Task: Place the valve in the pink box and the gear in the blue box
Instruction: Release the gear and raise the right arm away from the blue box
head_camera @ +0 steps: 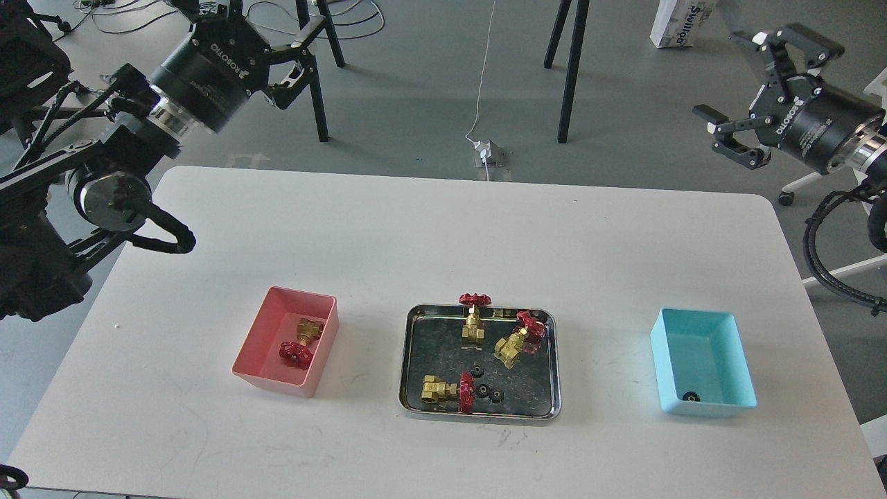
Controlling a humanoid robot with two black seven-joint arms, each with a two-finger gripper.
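Observation:
The pink box (271, 382) stands left on the white table with one valve (299, 342) lying in it. The blue box (739, 360) stands right with one black gear (690, 396) in its near corner. Between them, a steel tray (440, 346) holds three valves (473, 320) (516, 339) (447, 390) and three gears (476, 369) (483, 391) (496, 395). My left gripper (267, 17) is open and empty, high beyond the table's far left corner. My right gripper (724, 73) is open and empty, high beyond the far right corner.
The white table (443, 235) has rounded corners. Black tripod legs (572, 69) and a power strip (489, 152) stand on the floor behind it. A white chair base (818, 180) is at the right, an office chair (28, 41) at the far left.

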